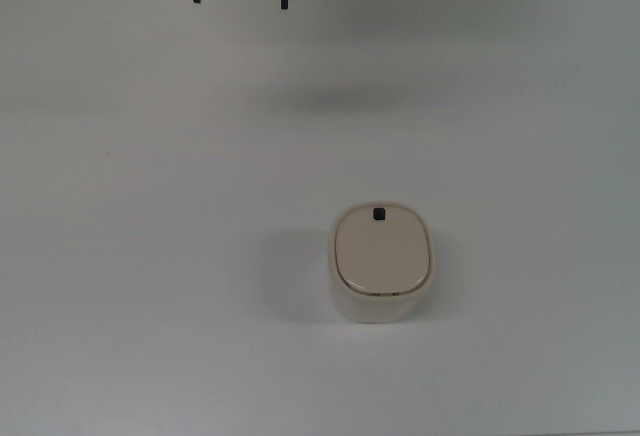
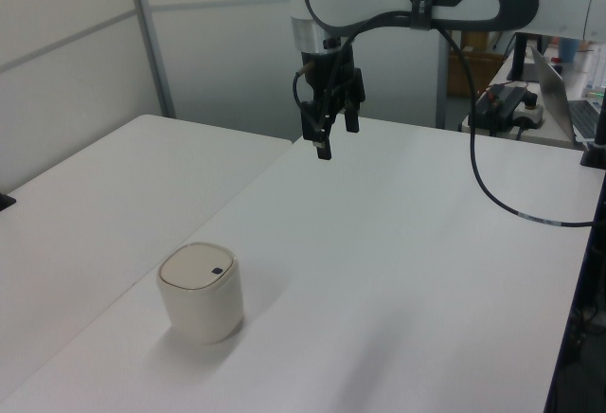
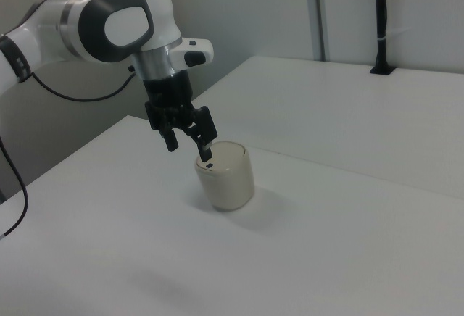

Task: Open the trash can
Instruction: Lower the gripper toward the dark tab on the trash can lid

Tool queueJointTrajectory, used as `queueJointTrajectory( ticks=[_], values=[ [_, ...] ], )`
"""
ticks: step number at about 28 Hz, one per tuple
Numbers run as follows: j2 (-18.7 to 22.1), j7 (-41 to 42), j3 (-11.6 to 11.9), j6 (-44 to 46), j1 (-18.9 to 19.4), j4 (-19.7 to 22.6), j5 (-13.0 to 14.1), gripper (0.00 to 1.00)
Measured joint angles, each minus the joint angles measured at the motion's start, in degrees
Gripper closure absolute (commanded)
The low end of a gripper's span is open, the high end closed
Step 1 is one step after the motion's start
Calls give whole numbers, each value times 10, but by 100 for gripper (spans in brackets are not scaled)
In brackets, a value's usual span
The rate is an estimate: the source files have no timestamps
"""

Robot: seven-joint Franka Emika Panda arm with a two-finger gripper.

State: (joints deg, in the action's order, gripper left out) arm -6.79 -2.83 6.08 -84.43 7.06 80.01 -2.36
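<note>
Top view | trash can [image 1: 382, 263] cream-beige, lid shut | black button [image 1: 379, 214]

A lab or office: white tables [image 2: 407, 242], partition walls [image 2: 66, 62], and a laptop [image 2: 559, 81] on a cluttered desk.

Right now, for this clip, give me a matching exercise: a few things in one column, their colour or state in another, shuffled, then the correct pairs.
Things:
1. trash can lid
2. button on the lid
3. gripper
4. table

Colour or state:
A. white, bare around the can
B. open, held in the air away from the can
C. small and black, near one edge
D. beige, lying flat and closed

Pairs: 1-D, 2-C, 3-B, 4-A
</note>
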Motion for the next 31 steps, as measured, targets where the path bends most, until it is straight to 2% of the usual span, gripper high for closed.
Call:
queueJointTrajectory(
  ticks=[4,5,6,8,9,31],
  values=[
    [0,2,0,0,0,0,0,53],
    [0,2,0,0,0,0,0,66],
    [0,2,-1,0,0,0,0,85],
    [0,3,-2,0,0,0,0,98],
    [0,3,-2,0,0,0,0,100],
    [-1,3,-4,0,6,1,2,100]
  ],
)
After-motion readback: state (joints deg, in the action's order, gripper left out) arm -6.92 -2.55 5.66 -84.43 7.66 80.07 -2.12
